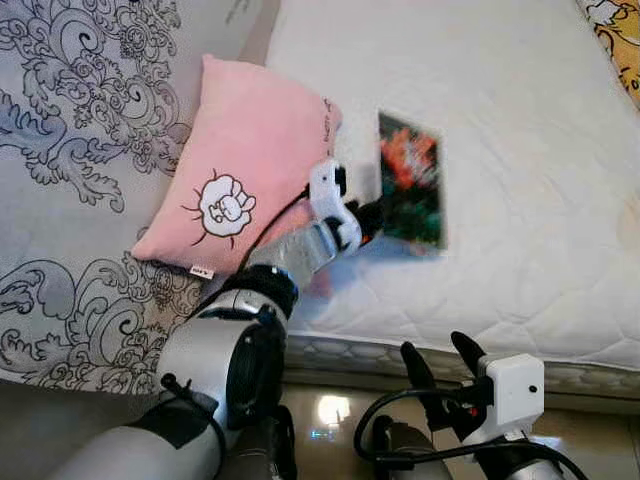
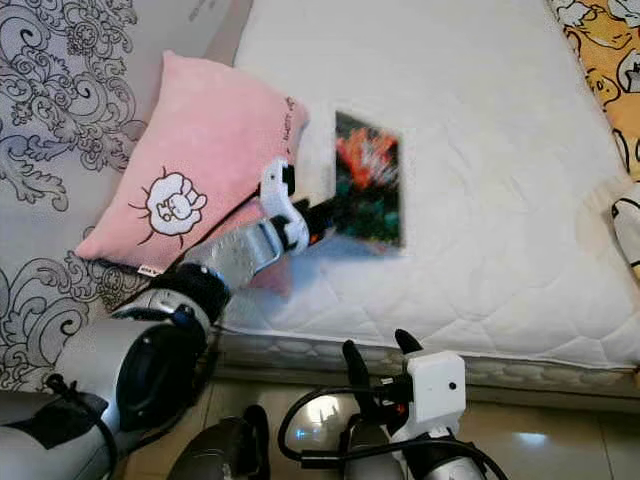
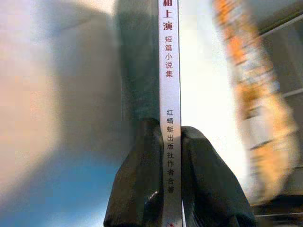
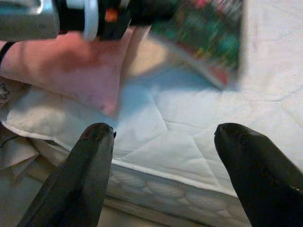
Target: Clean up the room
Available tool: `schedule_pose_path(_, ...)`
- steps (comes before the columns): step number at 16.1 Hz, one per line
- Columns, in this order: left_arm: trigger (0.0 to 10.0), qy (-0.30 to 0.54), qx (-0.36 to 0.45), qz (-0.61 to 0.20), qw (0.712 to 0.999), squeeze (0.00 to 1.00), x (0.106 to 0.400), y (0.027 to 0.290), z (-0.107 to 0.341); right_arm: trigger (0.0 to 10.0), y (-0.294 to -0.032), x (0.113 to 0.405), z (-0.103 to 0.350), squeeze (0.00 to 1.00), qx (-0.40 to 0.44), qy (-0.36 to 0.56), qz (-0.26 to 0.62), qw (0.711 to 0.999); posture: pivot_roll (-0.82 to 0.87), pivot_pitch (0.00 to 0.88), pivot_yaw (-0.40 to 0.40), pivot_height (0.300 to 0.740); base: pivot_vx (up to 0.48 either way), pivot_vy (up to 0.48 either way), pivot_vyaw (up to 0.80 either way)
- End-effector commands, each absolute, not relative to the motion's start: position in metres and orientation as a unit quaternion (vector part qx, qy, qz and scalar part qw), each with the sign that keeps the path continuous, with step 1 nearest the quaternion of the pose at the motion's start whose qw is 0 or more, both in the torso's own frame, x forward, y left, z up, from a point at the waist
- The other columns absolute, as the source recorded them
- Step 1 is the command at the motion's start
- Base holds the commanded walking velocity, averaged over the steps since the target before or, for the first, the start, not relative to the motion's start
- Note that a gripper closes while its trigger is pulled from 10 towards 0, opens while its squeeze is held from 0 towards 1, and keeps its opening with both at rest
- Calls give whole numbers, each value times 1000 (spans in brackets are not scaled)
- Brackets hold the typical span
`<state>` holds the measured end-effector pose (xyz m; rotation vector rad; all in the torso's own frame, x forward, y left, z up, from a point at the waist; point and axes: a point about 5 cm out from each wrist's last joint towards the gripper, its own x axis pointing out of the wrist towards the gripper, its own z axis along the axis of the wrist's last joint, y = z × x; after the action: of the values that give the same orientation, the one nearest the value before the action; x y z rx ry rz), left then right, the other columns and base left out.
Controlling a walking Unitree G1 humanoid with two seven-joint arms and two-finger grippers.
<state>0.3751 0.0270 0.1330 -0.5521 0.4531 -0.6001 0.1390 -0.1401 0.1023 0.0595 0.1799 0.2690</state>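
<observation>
So on the far left there's a grey bedspread (image 1: 70,150) with big dark swirly patterns, draped next to the white quilted mattress (image 1: 520,200). Sitting partly on that and partly on the mattress is a pink pillow (image 1: 250,160) with a little cartoon sheep on it.

Next over, the left gripper (image 1: 368,222) is reached out over the mattress just past the pillow's edge, and its fingers are clamped tight on a book (image 1: 410,180) with a dark green and orange-red cover. The book is held up over the mattress, near the pillow, and looks blurry. In the left wrist view you can see the white spine (image 3: 169,118) with red Chinese lettering pinched right between the two black fingers (image 3: 137,184), no gap at all.

Further right and lower down, the right gripper (image 1: 440,360) sits just off the near edge of the mattress, above a shiny floor (image 1: 330,410). Its fingers (image 4: 90,165) are spread well apart with nothing between them, pointing up toward the bed.

Way over at the top right corner there's a bit of yellow cartoon-print fabric (image 2: 600,50) lying on the mattress
</observation>
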Motion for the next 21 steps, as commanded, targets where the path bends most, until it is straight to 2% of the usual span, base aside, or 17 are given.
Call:
schedule_pose_path(1,10000,219,-200,-270,916,0,376,35,126,10000,-140,135,100,318,29,100,138,985,-239,246,23,740,0,0,0)
schedule_pose_path(4,10000,202,-113,-252,940,0,379,43,126,10000,-141,135,100,318,26,101,142,984,-237,247,17,740,0,0,0)
schedule_pose_path(5,10000,189,-62,-237,951,0,382,47,127,10000,-141,135,99,318,26,102,143,984,-236,249,14,740,0,0,0)
schedule_pose_path(6,10000,181,-38,-228,956,1000,384,50,129,10000,-141,135,99,314,25,103,144,984,-237,250,13,740,0,0,0)
schedule_pose_path(11,10000,139,32,-252,957,1000,390,43,149,10000,-141,136,97,318,25,106,146,983,-232,235,13,740,0,0,0)
schedule_pose_path(15,10000,117,45,-274,954,1000,393,41,162,10000,-141,141,96,318,23,102,148,983,-216,209,17,740,0,0,0)
schedule_pose_path(21,10000,137,70,-270,950,1000,392,63,147,10000,-140,150,92,318,21,95,154,983,-183,160,42,740,0,0,0)
